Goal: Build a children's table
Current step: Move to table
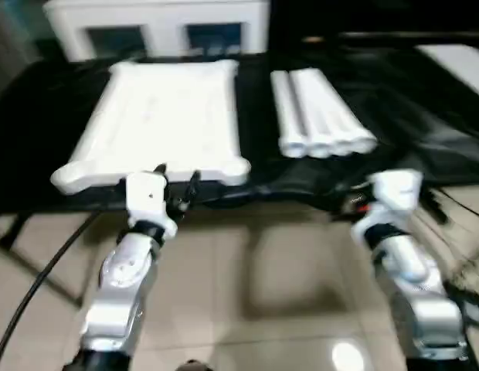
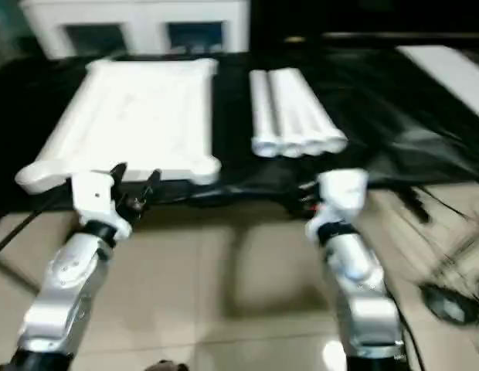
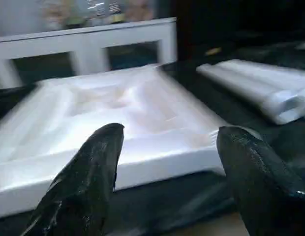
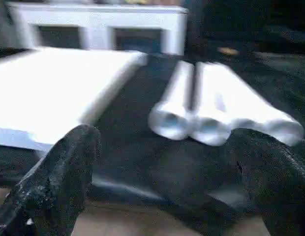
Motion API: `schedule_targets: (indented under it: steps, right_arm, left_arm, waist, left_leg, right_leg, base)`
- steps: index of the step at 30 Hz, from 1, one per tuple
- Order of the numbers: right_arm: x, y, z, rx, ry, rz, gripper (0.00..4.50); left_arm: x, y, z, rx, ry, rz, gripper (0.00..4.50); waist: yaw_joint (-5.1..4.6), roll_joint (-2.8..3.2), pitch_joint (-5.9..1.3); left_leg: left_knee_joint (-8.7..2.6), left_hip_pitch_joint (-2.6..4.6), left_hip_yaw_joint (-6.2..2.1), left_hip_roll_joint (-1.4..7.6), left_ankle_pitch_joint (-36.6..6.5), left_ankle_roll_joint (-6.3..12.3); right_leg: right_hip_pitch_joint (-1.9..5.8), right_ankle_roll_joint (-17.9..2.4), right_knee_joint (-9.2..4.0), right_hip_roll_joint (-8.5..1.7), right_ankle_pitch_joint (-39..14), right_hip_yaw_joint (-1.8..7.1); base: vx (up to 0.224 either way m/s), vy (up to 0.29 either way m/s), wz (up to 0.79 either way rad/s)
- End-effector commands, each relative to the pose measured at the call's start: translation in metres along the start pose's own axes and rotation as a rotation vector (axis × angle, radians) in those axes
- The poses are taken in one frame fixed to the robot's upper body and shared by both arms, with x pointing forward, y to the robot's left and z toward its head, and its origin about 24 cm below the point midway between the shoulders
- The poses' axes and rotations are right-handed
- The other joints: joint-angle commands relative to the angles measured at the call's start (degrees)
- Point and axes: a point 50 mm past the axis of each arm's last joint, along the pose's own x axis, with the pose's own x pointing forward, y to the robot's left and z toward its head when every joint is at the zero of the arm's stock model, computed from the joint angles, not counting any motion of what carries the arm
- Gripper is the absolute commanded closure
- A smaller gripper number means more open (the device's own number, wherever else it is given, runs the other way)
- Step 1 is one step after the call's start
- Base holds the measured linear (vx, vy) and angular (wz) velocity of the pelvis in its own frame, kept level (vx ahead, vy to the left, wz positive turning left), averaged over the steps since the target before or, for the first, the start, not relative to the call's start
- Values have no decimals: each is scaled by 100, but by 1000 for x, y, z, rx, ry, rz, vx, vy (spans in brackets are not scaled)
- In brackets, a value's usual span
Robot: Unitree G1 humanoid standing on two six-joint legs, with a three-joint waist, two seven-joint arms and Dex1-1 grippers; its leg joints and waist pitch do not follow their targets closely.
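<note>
Black sheeting (image 1: 394,116) covers the low worktop, glossy and creased, with folds bunched along its near edge. Beige floor tiles (image 1: 255,270) spread out below, shining with a bright spot of reflected light, and a dark cable (image 1: 39,282) trails across them on the robot's left. Behind the worktop stands a white cabinet (image 1: 158,23) with dark glass-fronted compartments.

On the sheeting lies the white tabletop (image 1: 158,116), flat, its rounded corners bulging outward and one short edge toward the robot. Just to its right, apart from it by a strip of black, the four white legs (image 1: 317,112) lie side by side, touching one another, their open round ends facing the robot.

Both silver forearms reach forward over the tiles. The left claw (image 1: 176,185) hovers at the near edge of the tabletop, close to its near right corner, black fingers (image 3: 88,182) spread with nothing between them. The right claw (image 4: 162,191) sits at the worktop's near edge in front of the legs, well short of them, fingers (image 4: 64,177) spread wide and empty too. Nothing stands between either claw and the white parts except the rumpled front fold of sheeting.
</note>
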Motion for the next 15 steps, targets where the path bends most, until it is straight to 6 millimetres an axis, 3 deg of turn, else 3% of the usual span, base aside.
schedule_targets:
  steps: [1,2,3,4,5,6,7,8,9,10,11,12,13,14,15]
  right_arm:
    - [2,-1,3,5,12,-3,0]
    - [2,-1,3,5,12,-3,0]
    - [4,0,5,42,9,5,0]
    - [4,0,5,59,8,7,0]
    - [7,0,8,71,7,13,0]
    - [9,0,9,71,8,16,0]
    - [12,-1,11,52,7,27,0]
    - [13,-1,12,45,7,31,0]
    - [15,-2,13,47,10,38,0]
    - [17,-4,17,45,0,45,0]
    - [17,-5,19,38,-7,42,0]
    - [17,-6,20,32,-10,37,0]
    - [17,-7,21,21,-15,21,0]
    - [16,-9,22,34,-26,6,0]
    - [15,-9,21,31,-31,-9,0]
  left_arm:
    - [1,-1,8,10,-22,13,105]
    - [1,-1,8,10,-22,13,105]
    - [2,-1,11,9,-26,17,105]
    - [2,-1,12,9,-28,18,105]
    - [3,-2,14,7,-31,17,105]
    - [4,-2,15,7,-32,17,105]
    - [5,-3,17,10,-33,18,105]
    - [6,-4,17,11,-32,18,105]
    - [7,-5,18,9,-30,19,105]
    - [9,-6,19,10,-27,17,105]
    - [10,-6,20,14,-29,16,105]
    - [10,-6,20,15,-30,15,105]
    - [10,-6,21,15,-31,11,105]
    - [11,-6,21,10,-31,7,105]
    - [12,-6,20,4,-32,6,105]
  waist:
    - [15,-122,-140]
    - [92,-143,-87]
    - [90,-186,-77]
    - [-53,-95,67]
    - [-69,155,-33]
    - [-239,154,-121]
    - [-295,165,-185]
    - [-349,178,-208]
    - [-449,102,-213]
    - [-476,28,-204]
    - [-394,-123,-119]
    - [-255,-316,-49]
    - [-96,-466,-194]
    - [-77,-504,-186]
    - [-73,-533,-208]
  left_leg:
    - [-503,55,-67,-60,-2287,898]
    - [-193,49,148,34,-2703,577]
    - [-27,57,226,94,-2543,604]
    - [-159,501,265,439,-2889,259]
    - [-536,711,229,541,-3678,-46]
    - [-773,988,-121,721,-4463,7]
    - [-780,1131,-219,744,-4473,213]
    - [-783,1211,-350,777,-4348,559]
    - [-745,1204,-492,814,-3582,1506]
    - [-703,1172,-510,773,-2832,2162]
    - [-609,875,-250,569,-2479,2057]
    - [-352,522,147,263,-2438,1650]
    - [632,-121,450,-86,-1397,1347]
    - [763,-310,442,-71,-671,1058]
    - [702,-332,456,-83,-455,946]
  right_leg:
    - [259,-817,-698,-357,-1623,126]
    - [405,-1021,-1050,-751,-3066,184]
    - [449,-1077,-1183,-878,-3416,194]
    - [204,-1194,-1079,-507,-3532,233]
    - [157,-992,-701,-9,-2691,147]
    - [18,-742,-212,180,-1486,232]
    - [-113,-577,-66,231,-948,288]
    - [-238,-371,113,245,-593,326]
    - [-352,-18,304,170,-267,395]
    - [-468,96,327,47,-67,511]
    - [-342,7,-117,-230,187,776]
    - [-71,-13,-597,-494,32,1052]
    - [692,95,-764,-904,-318,1409]
    - [641,279,-716,-736,-44,1192]
    - [628,236,-665,-569,234,1041]
  base:
    - [-33,26,60]
    - [-33,26,60]
    - [-1,25,69]
    - [7,50,43]
    - [38,65,44]
    - [0,0,0]
    - [78,68,-4]
    - [46,53,-5]
    - [86,71,-22]
    - [71,-12,-26]
    - [71,-12,-26]
    - [63,-62,2]
    - [119,-34,2]
    - [119,-34,2]
    - [140,-21,-19]
